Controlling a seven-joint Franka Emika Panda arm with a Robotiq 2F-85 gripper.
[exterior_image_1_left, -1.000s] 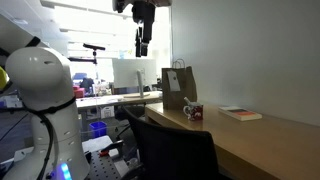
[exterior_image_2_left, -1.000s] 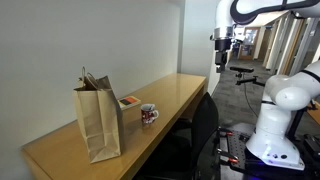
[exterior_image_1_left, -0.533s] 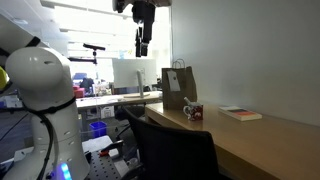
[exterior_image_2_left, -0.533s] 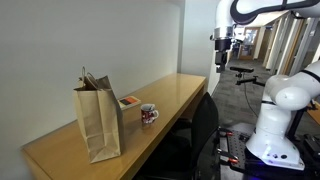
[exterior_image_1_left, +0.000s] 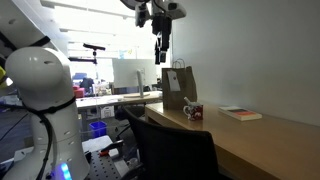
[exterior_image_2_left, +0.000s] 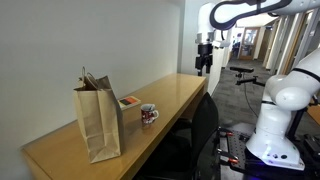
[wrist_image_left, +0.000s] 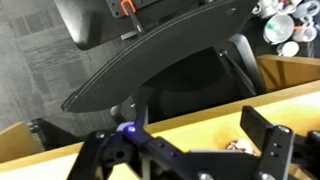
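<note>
My gripper (exterior_image_1_left: 162, 48) (exterior_image_2_left: 203, 64) hangs high in the air, over the desk's end nearest the arm, open and empty. In the wrist view its two dark fingers (wrist_image_left: 266, 136) stand wide apart, with the gripper (wrist_image_left: 185, 150) above the wooden desk (wrist_image_left: 190, 125). A small patterned mug (wrist_image_left: 240, 146) shows just between them, far below. The same mug (exterior_image_1_left: 193, 112) (exterior_image_2_left: 148, 114) stands on the desk in both exterior views. A brown paper bag (exterior_image_1_left: 178, 88) (exterior_image_2_left: 98, 121) stands upright beside the mug.
A book (exterior_image_1_left: 241, 113) (exterior_image_2_left: 129, 101) lies flat on the desk (exterior_image_2_left: 170, 103) against the white wall. A black office chair (wrist_image_left: 160, 70) (exterior_image_1_left: 170, 145) is pushed up to the desk's edge. The robot's white base (exterior_image_2_left: 277, 120) stands on a black plate beside it.
The arm has swung towards the desk: the gripper moved right in one exterior view and left in the other, now nearer the bag. It stays open.
</note>
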